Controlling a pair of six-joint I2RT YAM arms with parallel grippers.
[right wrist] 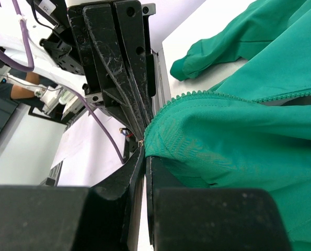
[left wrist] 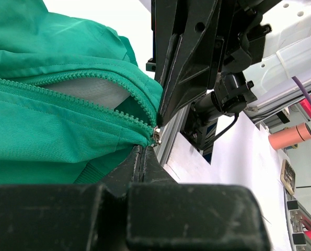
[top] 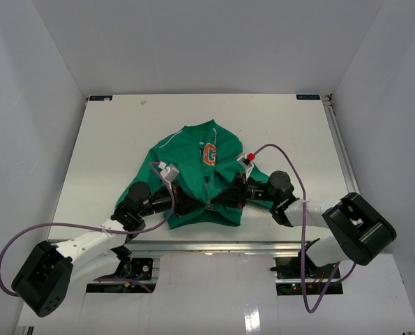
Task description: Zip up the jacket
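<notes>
Crowding fingers [top: 224,198] masking jacket [top: 190,157] hem

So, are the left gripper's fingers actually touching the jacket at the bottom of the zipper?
Touching. The left wrist view shows the left gripper with its fingers shut on the jacket hem, just below the zipper slider.

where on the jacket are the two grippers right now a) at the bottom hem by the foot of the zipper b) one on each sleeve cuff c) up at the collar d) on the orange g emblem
a: the left gripper and right gripper meet tip to tip at the bottom hem of the jacket, each pinching fabric beside the zipper slider.
</notes>
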